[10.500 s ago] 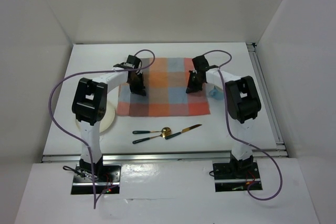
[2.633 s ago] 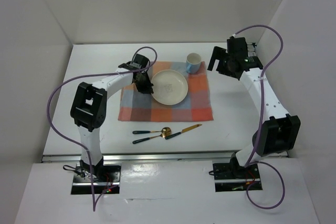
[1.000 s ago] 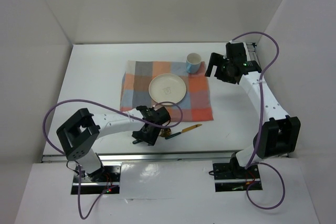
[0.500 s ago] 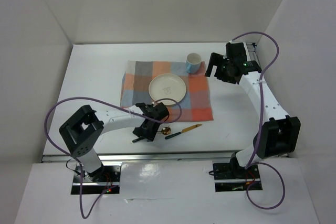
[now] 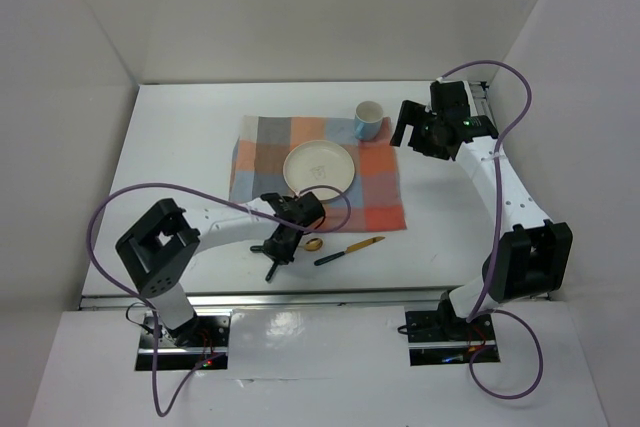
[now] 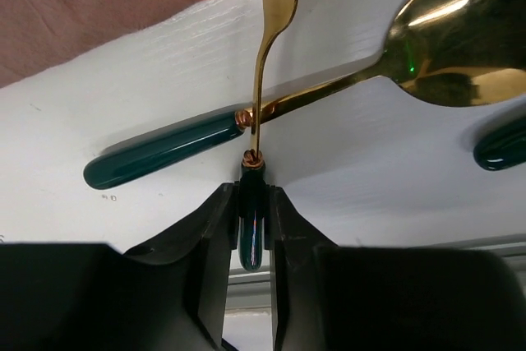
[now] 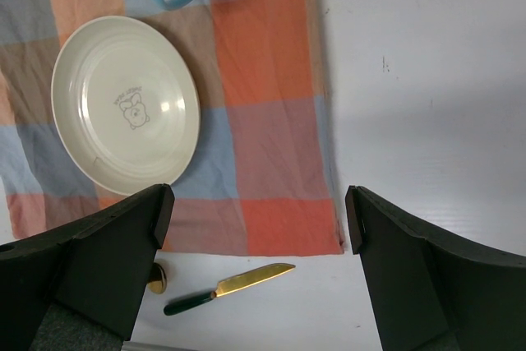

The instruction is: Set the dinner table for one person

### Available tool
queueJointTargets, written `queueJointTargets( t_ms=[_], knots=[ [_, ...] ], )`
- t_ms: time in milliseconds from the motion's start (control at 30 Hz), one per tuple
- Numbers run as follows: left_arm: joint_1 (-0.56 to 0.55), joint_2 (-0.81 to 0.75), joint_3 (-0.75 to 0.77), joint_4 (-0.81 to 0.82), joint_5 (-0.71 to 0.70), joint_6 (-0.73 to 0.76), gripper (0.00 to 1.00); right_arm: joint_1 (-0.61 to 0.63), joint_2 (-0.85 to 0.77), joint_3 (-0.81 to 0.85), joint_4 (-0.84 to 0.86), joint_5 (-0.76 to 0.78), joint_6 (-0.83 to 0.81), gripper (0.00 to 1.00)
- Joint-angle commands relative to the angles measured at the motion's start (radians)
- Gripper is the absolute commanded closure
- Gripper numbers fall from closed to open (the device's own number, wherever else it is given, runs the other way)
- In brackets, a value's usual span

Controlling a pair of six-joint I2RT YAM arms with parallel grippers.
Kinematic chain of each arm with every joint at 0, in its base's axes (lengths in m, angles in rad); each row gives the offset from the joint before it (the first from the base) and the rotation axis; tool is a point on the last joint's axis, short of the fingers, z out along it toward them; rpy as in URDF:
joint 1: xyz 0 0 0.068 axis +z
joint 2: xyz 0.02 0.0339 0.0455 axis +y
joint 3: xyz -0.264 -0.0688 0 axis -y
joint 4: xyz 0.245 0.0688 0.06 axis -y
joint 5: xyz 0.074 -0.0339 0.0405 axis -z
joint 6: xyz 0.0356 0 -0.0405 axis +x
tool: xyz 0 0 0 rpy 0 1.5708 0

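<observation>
The left wrist view shows what the top view cannot. The left gripper [image 6: 253, 203] is closed tight on the dark green handle of a slim gold utensil [image 6: 252, 236], whose thin neck runs up and out of frame, so its head cannot be told. The neck crosses over a gold spoon with a dark green handle [image 6: 448, 59] lying on the large white matte dinner table [image 6: 99, 113]; whether the two touch is unclear.

From above, only the handle end of that utensil [image 5: 270, 273] juts out on the near side of the left gripper [image 5: 283, 245]. Just right of it are the spoon [image 5: 313, 244] and a gold knife with a dark green handle [image 5: 350, 250].

The dinner table [image 5: 180, 147] fills the scene under both arms. At its middle is an orange, blue and brown checked cloth [image 5: 375, 192], bearing a round cream plate [image 5: 318, 165] and, at its far right corner, a pale blue mug [image 5: 368, 119].

The right gripper [image 7: 256, 203] hangs above the cloth's right edge with its fingers spread wide and nothing between them.
</observation>
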Motion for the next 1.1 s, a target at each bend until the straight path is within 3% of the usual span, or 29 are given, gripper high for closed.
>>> queueJointTargets(
  t_ms=[0,67,267,367,500,600,867,1067],
  knots=[
    [-0.013,-0.054,0.056,-0.028,0.007,0.029,0.89,0.003,-0.057,0.009,0.039,0.003,0.009,0.0],
    [-0.022,-0.087,0.085,-0.051,0.007,0.029,1.0,0.003,-0.057,0.009,0.039,0.003,0.009,0.0],
    [-0.022,-0.169,0.187,-0.153,0.005,0.009,1.0,0.003,-0.057,0.009,0.039,0.003,0.009,0.0],
    [0.042,-0.18,0.224,-0.216,0.015,-0.034,1.0,0.003,-0.057,0.009,0.039,0.003,0.009,0.0],
    [0.249,-0.189,0.296,-0.204,0.05,-0.045,1.0,0.003,-0.057,0.0,0.039,-0.006,0.009,0.0],
    [0.358,-0.109,0.368,-0.147,0.073,0.018,1.0,0.003,-0.066,-0.009,0.039,-0.006,0.009,0.0],
    [0.453,0.268,0.707,-0.185,-0.009,0.058,1.0,0.003,-0.084,-0.019,0.03,0.012,0.009,0.0],
    [0.502,0.379,0.726,-0.19,-0.023,0.08,1.0,0.012,-0.094,-0.019,0.021,0.03,-0.001,0.0]
  ],
)
